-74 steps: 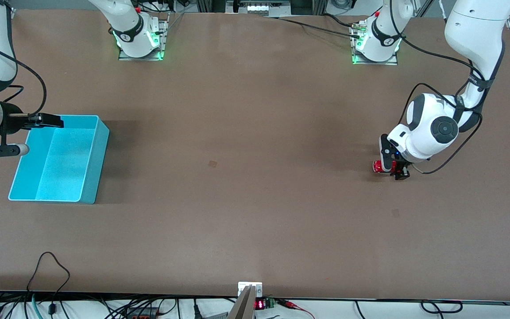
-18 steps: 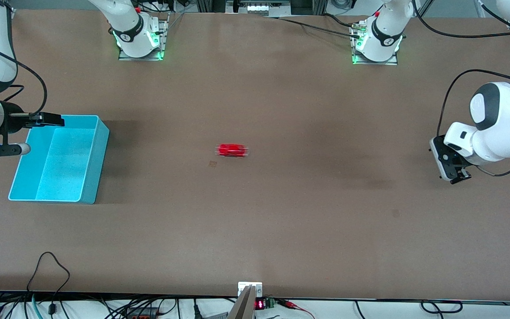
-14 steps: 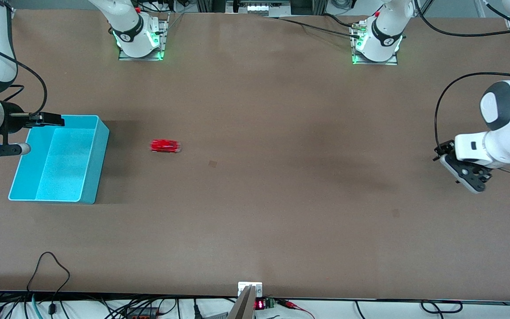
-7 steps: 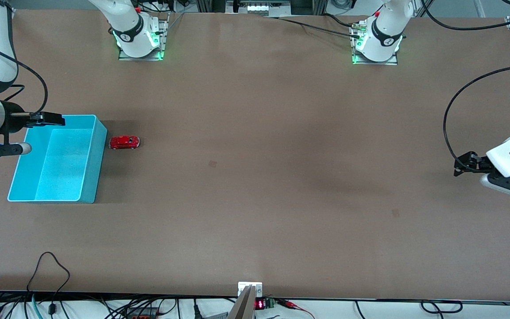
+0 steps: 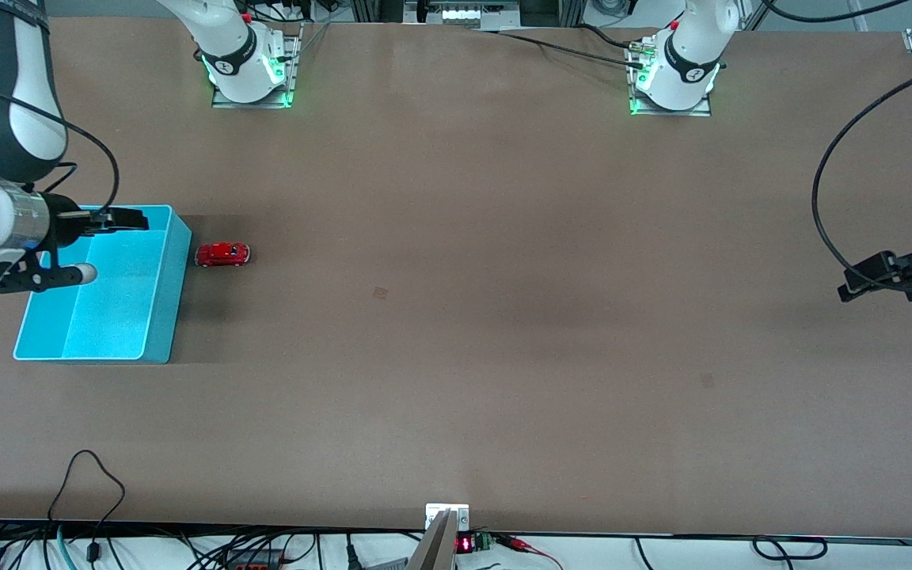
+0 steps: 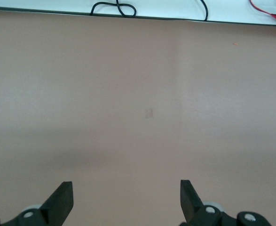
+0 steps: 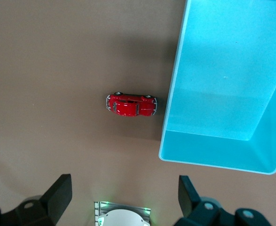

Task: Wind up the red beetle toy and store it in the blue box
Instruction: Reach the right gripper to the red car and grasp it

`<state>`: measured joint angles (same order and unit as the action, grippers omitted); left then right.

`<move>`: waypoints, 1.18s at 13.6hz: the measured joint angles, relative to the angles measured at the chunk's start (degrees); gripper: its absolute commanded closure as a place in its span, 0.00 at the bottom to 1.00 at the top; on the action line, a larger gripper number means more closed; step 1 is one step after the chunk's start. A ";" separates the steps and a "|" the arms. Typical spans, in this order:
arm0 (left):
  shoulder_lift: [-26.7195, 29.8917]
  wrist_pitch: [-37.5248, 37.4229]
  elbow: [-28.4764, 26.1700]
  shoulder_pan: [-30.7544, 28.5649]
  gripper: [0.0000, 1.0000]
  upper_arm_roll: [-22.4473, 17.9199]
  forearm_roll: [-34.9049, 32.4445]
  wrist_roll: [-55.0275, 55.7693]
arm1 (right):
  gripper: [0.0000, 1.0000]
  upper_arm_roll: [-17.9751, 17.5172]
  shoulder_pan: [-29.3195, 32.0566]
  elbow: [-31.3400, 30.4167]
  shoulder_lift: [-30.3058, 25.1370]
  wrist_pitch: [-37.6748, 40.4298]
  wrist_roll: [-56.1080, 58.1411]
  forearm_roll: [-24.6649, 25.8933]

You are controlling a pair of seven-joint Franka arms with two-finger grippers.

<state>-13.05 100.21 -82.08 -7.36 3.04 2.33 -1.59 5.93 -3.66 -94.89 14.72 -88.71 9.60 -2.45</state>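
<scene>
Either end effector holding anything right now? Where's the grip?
Nothing is held. Left end effector is open over bare table; right end effector is open above the box. The car sits free beside the box.

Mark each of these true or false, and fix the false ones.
1. The red beetle toy lies inside the blue box. False: it sits on the table beside the box's wall.
2. The right gripper is over the blue box. True.
3. The left gripper holds the toy. False: it is open and holds nothing, over bare table at the left arm's end.
4. The blue box has nothing in it. True.
</scene>
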 measured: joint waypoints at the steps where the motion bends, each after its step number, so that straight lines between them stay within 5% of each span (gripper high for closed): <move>1: 1.02 -2.12 0.04 0.83 0.00 -0.31 0.03 1.29 | 0.00 -0.03 -0.35 -2.49 -0.14 -2.99 0.39 -0.01; 6: 3.70 -6.42 -0.40 3.90 0.00 -1.72 0.04 4.95 | 0.00 -4.20 -0.91 -22.56 -4.10 -22.09 22.00 0.11; 13: 7.51 -4.20 -7.55 3.88 0.00 -2.08 0.04 4.92 | 0.00 -7.71 -0.42 -39.52 -8.07 -45.55 46.96 10.62; 16: 7.63 -3.74 -7.82 3.87 0.00 -2.20 0.04 4.92 | 0.00 -7.75 2.10 -45.74 -7.96 -56.61 59.33 11.23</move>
<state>-5.42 96.47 -89.90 -3.49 0.84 2.37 3.33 -1.81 -1.56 -140.63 6.77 -145.32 68.93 8.78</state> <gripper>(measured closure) 0.000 0.000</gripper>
